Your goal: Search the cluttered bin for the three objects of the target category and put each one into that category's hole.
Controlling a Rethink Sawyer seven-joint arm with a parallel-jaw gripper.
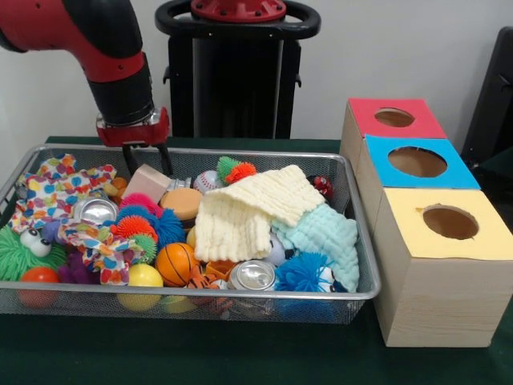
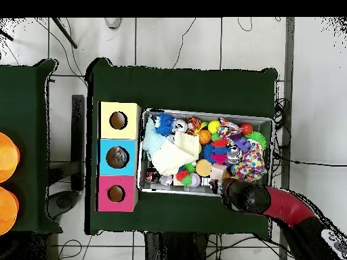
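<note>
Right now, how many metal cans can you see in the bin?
2. One can lies at the left by the patterned cloth; the other can lies at the front wall. More may be hidden under cloths.

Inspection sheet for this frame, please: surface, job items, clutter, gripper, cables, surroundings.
Surface: green table, bare in front of the bin.
Job's things: wire mesh bin full of toys; three boxes with holes, red box, blue box, yellow box.
Clutter: cream cloth, mint cloth, mini basketball, soda can, spiky balls.
Grippers: gripper open, fingers down inside the bin by a tan block.
Cables: several on the floor.
Surroundings: orange items at the overhead view's left edge.
</note>
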